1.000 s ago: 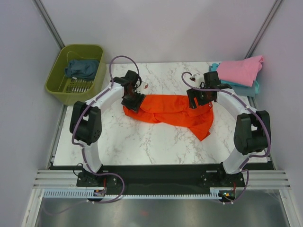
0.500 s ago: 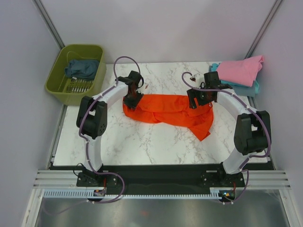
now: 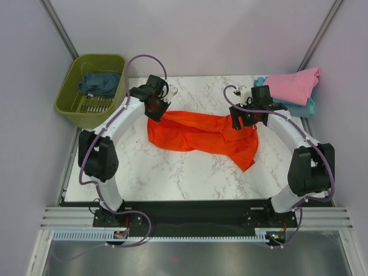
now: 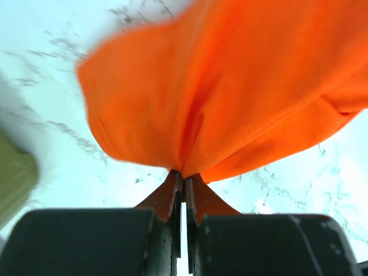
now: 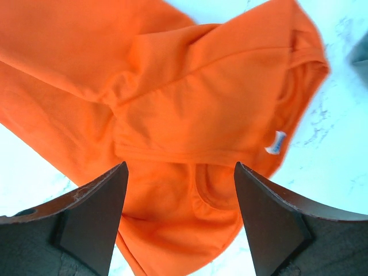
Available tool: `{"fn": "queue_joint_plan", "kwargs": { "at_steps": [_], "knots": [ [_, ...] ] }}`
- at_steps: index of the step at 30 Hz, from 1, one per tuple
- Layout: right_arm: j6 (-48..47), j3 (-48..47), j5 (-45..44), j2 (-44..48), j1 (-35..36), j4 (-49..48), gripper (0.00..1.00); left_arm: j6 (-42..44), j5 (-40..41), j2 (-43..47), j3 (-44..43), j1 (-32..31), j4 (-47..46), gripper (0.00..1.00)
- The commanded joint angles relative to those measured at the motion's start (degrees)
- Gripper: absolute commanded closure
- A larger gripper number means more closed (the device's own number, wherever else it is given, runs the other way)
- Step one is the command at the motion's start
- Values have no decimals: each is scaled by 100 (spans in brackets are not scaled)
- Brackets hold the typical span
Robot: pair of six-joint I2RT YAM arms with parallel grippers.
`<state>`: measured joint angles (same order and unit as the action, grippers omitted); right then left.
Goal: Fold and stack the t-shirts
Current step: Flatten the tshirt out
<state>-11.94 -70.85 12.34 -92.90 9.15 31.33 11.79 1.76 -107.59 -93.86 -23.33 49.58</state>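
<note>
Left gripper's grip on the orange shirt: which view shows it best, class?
Left wrist view: the left gripper is shut on a fold of the orange shirt. The top view hides its jaws; the right wrist view shows the shirt, not that gripper.

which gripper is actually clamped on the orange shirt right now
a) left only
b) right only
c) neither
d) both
a: the left wrist view shows the left gripper with its jaws pinched shut on a fold of the orange-red t-shirt, while the right gripper hangs over the shirt with its jaws spread wide.
</note>
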Motion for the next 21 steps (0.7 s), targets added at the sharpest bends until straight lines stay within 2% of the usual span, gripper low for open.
{"fn": "queue_joint_plan", "kwargs": {
  "at_steps": [1, 3, 7, 10, 13, 17, 21],
  "knots": [
    [26, -95, -196, 483, -18, -57, 17, 648, 9, 1123, 175, -5, 78, 98],
    [17, -139, -249, 641, -27, -48, 17, 815, -61, 1406, 211, -5, 157, 98],
    [-27, -306, -267, 913, -27, 101, 16, 1726, -403, 2065, 97, -5, 525, 98],
    [-36, -368, -100, 1072, -18, 408, 16, 2666, -885, 2374, -297, -5, 1411, 98],
    [-53, -115, 14, 1178, -18, 470, 16, 3371, -949, 2427, -230, -5, 2203, 97],
    [-98, 106, 365, 871, -18, 461, 16, 3216, -888, 2094, 341, 13, 2118, 97],
    [87, -226, 1163, 108, -18, 567, 21, 2646, -958, 1401, 606, 22, 1906, 97]
  ]
}}
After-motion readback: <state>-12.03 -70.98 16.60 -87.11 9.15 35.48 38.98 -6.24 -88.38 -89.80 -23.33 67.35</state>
